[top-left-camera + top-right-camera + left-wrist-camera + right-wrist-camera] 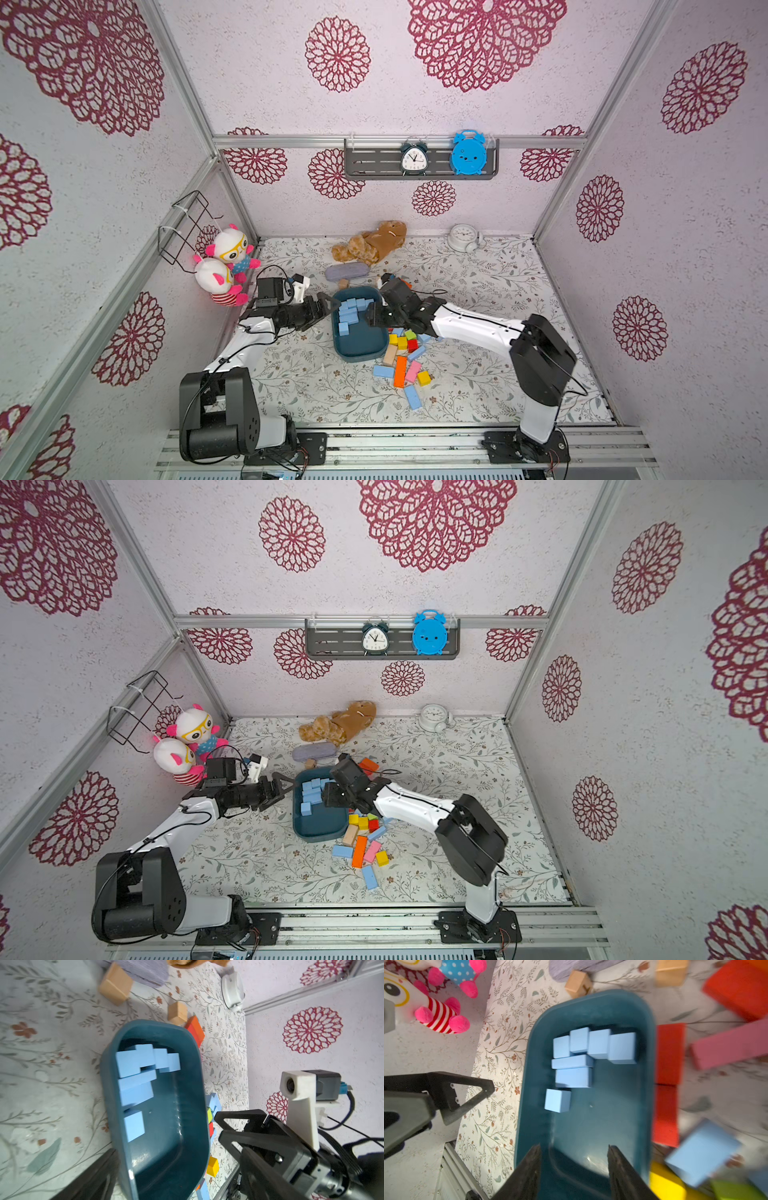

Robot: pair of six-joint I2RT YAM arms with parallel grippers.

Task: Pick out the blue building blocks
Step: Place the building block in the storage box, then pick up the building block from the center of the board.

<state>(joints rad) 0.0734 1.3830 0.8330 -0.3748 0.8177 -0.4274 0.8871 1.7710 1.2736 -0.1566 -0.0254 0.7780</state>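
Some eight blue building blocks [351, 316] are gathered in the tray [361, 353]; several are left toward the table [498, 374] front edge. Left gripper [330, 307] and right gripper [574, 1167] are held spread and empty.

Bright, even, diffuse light fills both top views; shadows on the surface [478, 291] are soft and short. The right wrist view smears with motion blur toward its right edge, the blue building blocks [574, 1076] mid-frame are fairly sharp, and the teal tray [648, 1047] shows pale glare.
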